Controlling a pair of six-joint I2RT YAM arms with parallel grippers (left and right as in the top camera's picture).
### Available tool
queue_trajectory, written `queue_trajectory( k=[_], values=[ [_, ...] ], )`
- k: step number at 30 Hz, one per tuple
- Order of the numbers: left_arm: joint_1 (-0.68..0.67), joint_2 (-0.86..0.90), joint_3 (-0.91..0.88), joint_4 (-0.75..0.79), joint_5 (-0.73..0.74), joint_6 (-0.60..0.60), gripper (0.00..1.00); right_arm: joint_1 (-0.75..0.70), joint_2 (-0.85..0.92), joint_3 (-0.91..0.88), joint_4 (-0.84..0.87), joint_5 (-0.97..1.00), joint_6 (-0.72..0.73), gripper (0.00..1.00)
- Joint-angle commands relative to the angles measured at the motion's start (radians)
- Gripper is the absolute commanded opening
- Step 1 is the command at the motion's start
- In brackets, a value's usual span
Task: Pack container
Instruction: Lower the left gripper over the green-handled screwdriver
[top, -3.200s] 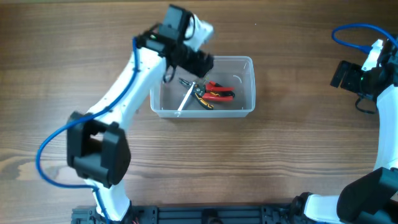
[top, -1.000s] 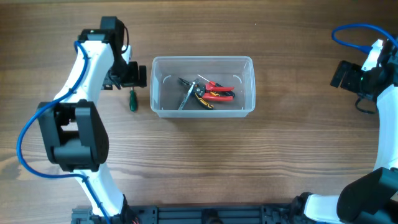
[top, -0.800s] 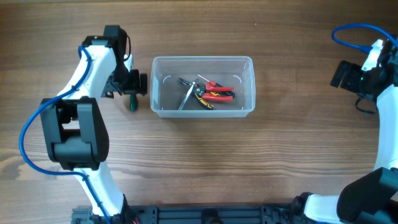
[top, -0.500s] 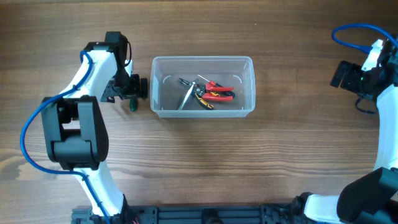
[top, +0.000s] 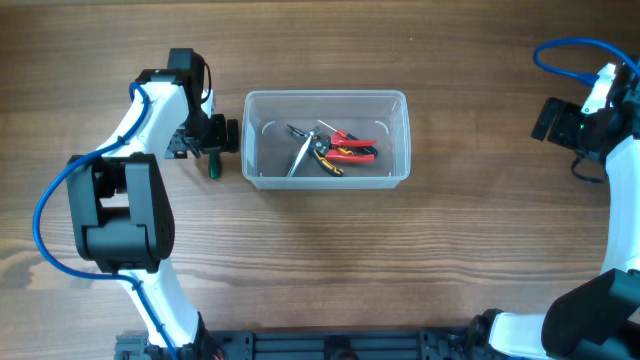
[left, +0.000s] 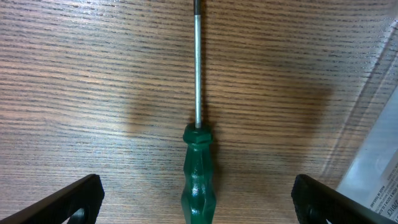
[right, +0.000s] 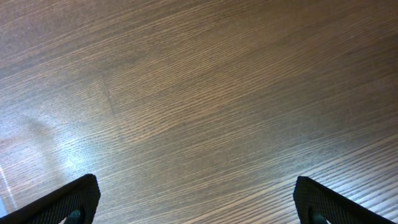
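Note:
The clear plastic container (top: 400, 110) sits mid-table and holds red-handled pliers (top: 350, 147) and a metal tool (top: 300, 155). A green-handled screwdriver (top: 212, 165) lies on the table just left of the container. In the left wrist view the screwdriver (left: 198, 180) lies lengthwise between my open fingers, shaft pointing away, with the container wall (left: 373, 149) at the right. My left gripper (top: 213, 140) hovers over the screwdriver, open, not touching it. My right gripper (top: 560, 120) is open at the far right over bare wood.
The table is brown wood (top: 400, 260). The left arm's base stands at the front left (top: 125, 215), the right arm along the right edge (top: 615, 150). A blue cable (top: 560, 55) loops at the back right.
My left arm left the container, swung left and came down over the green screwdriver, its handle now showing. The right arm has not moved.

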Motion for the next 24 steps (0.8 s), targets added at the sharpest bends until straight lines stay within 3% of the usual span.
queue_trajectory(
  k=[1,24],
  values=[
    [0.005,0.029,-0.006,0.004,0.012,-0.014,1.0,-0.003,0.0,-0.002,0.002,-0.005,0.013,1.0],
    [0.005,0.074,-0.006,0.024,0.012,-0.014,1.0,-0.003,0.0,-0.002,0.002,-0.005,0.013,1.0]
  ],
)
